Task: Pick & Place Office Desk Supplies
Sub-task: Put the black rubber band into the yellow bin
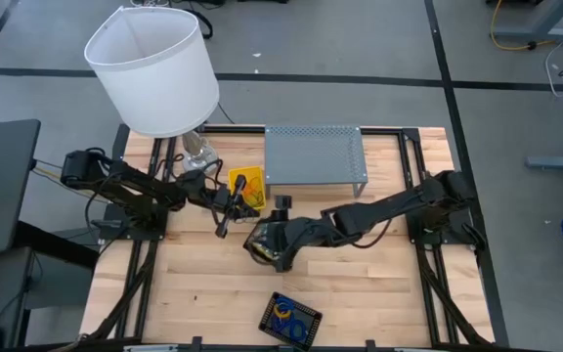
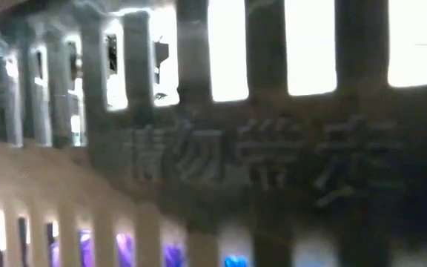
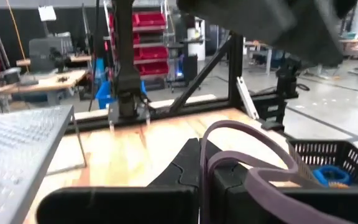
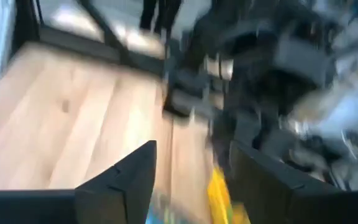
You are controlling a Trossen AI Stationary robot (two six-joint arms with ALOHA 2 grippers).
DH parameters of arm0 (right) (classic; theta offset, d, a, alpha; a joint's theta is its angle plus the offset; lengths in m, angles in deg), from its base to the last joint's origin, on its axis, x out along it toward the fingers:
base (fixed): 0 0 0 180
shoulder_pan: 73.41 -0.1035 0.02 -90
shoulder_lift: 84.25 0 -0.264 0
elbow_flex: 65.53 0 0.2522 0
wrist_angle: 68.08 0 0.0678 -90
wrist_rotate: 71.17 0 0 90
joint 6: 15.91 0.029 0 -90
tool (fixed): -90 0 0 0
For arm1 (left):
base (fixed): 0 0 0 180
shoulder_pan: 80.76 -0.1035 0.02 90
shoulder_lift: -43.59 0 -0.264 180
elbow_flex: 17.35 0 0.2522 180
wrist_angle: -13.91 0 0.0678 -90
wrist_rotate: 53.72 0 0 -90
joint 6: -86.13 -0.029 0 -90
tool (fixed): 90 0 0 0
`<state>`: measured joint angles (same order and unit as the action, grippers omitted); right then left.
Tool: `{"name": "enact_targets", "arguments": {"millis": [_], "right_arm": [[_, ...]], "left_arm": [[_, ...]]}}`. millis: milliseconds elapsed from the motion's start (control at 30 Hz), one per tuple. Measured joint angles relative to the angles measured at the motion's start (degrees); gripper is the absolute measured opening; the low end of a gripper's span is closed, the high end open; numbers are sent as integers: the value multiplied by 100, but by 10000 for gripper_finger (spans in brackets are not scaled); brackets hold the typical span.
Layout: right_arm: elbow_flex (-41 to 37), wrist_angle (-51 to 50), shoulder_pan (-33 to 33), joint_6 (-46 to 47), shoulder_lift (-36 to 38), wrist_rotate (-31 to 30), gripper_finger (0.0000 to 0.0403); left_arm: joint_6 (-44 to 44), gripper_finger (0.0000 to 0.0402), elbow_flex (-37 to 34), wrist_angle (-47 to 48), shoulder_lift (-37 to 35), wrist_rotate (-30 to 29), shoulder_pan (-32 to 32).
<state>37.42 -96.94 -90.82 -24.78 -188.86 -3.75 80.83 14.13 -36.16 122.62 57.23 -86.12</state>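
Note:
My left gripper is shut on a purple rubber band above the table's middle. My right gripper stands open just right of it, nothing plainly between its fingers; blurred yellow and blue show below them. A yellow bin stands on the table just left of the grey perforated shelf. A black basket at the near edge holds blue rubber bands. My left gripper pinches the purple rubber band between its two shut fingers, at one end of the loop. The fingers lie about level. The band's strands arch up and out past the fingertips, slack and clear of the table.
A tall lamp with a big white shade stands at the far left, its base next to my left arm. The shelf fills the far middle. Bare wood lies at the near right. The low view is blocked by a blurred slatted wall.

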Motion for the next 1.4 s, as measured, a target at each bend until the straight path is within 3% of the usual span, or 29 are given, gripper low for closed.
{"name": "enact_targets", "arguments": {"millis": [300,533,667,967,1400], "right_arm": [[0,-2241,-482,1647,199,-32,197],[0,-3574,-868,2812,199,311,185],[0,-3889,-1026,3164,199,311,185],[0,-3925,-1141,3262,199,309,185],[0,-4003,-1124,3176,199,307,185]], "left_arm": [[-11,1,1,1086,-582,-355,-346],[-167,1,0,2817,-1421,-1505,-518],[-82,1,0,3692,-1642,-2257,-675],[506,1,74,4679,-1482,-2397,-1241],[1,1,1745,7265,-441,-2390,-1148]]}}
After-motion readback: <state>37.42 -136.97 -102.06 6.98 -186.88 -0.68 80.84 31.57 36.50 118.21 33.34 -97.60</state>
